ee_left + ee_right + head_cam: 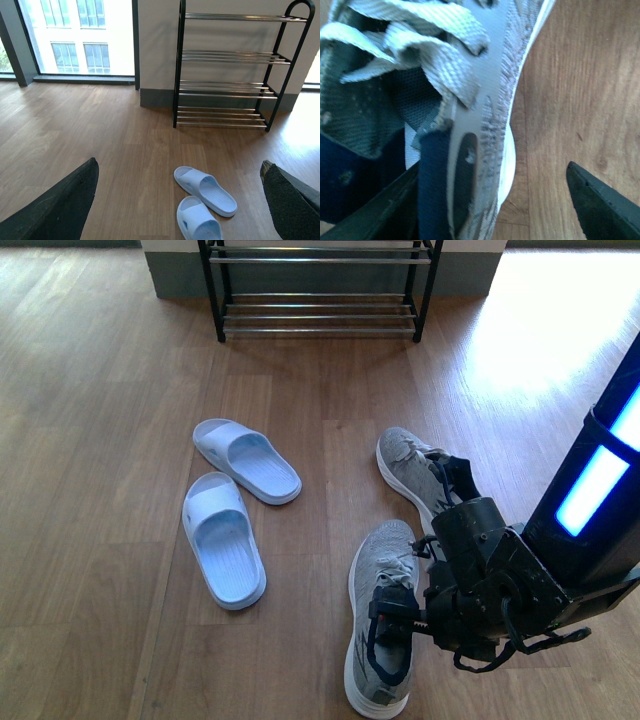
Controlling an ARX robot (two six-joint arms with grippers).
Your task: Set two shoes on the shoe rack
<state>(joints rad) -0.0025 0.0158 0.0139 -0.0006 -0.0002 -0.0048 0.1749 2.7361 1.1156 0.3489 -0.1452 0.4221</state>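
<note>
Two spread wide: left end effector (179, 164), unseen frontally; right end effector (493, 166) apparently straddling sneaker (492, 55) collar.

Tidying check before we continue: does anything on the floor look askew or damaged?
Nothing damaged, but both pairs lie askew: the far slide sits angled to the near slide, and the far sneaker veers away from the near sneaker. The shoe rack stands upright.
</note>
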